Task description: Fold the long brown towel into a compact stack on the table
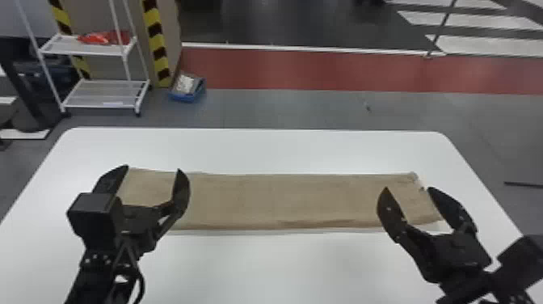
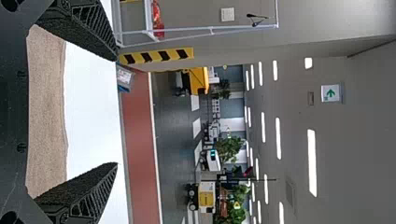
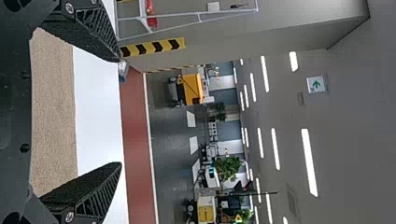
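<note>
Your worktop (image 1: 283, 149) is white and broad, with rounded far corners, standing on grey floor (image 1: 283, 109) that meets a red floor strip (image 1: 303, 68) beyond it. Off past its far-left corner you have a white two-shelf rack (image 1: 89, 47) with a red item (image 1: 101, 38) on its upper shelf, a yellow-and-black striped column edge (image 1: 153, 26), and a blue box (image 1: 188, 87) on the floor. Your left wrist view also takes in a green arrow sign (image 2: 330, 93) and a yellow vehicle (image 2: 198, 80) in the hall. The brown towel (image 1: 283, 198) lies flat and long from left to right across the worktop, its right end slightly rumpled and a paler layer showing along its near edge. White surface runs between it and the worktop's far edge, with more on your near side between the arms. Your left end effector (image 1: 152, 168) is spread wide over the towel's left end; your right end effector (image 1: 408, 188) is also wide, over the right end, well apart from the left.
</note>
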Tool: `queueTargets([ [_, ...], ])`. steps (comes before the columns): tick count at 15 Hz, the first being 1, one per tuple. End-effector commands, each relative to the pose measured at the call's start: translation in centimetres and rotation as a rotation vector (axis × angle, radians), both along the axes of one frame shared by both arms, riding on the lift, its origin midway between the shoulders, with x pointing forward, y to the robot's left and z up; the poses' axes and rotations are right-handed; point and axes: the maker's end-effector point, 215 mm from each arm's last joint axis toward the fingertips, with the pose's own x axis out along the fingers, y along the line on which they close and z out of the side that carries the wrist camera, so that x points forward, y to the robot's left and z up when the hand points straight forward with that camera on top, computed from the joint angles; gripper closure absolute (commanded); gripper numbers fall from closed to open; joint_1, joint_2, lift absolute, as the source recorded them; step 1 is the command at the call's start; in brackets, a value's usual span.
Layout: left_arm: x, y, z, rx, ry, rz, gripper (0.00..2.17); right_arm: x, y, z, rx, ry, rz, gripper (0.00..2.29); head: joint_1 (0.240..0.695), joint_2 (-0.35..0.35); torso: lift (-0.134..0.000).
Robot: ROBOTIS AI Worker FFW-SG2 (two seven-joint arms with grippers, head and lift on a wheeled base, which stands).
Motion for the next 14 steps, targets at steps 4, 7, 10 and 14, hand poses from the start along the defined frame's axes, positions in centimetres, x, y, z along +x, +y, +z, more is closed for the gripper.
queueTargets([
  [4,0.07,-0.07,0.26,-0.005,-0.009,-0.001,0.08,0.17,-0.06,-0.23,0.006,0.002,-0.002,0.10,0.695,-0.082,-0.113],
  [7,0.03,-0.10,0.54,-0.005,-0.015,-0.002,0.08,0.22,0.09,-0.28,0.009,0.004,-0.008,0.10,0.695,-0.083,-0.113],
  [10,-0.24,-0.15,0.77,-0.006,-0.018,-0.004,0.08,0.18,0.62,-0.33,0.000,0.008,-0.016,0.10,0.695,-0.080,-0.113],
  [14,-0.22,0.00,0.61,-0.006,-0.015,-0.002,0.08,-0.01,0.42,-0.35,0.000,0.011,-0.027,0.10,0.695,-0.077,-0.113],
])
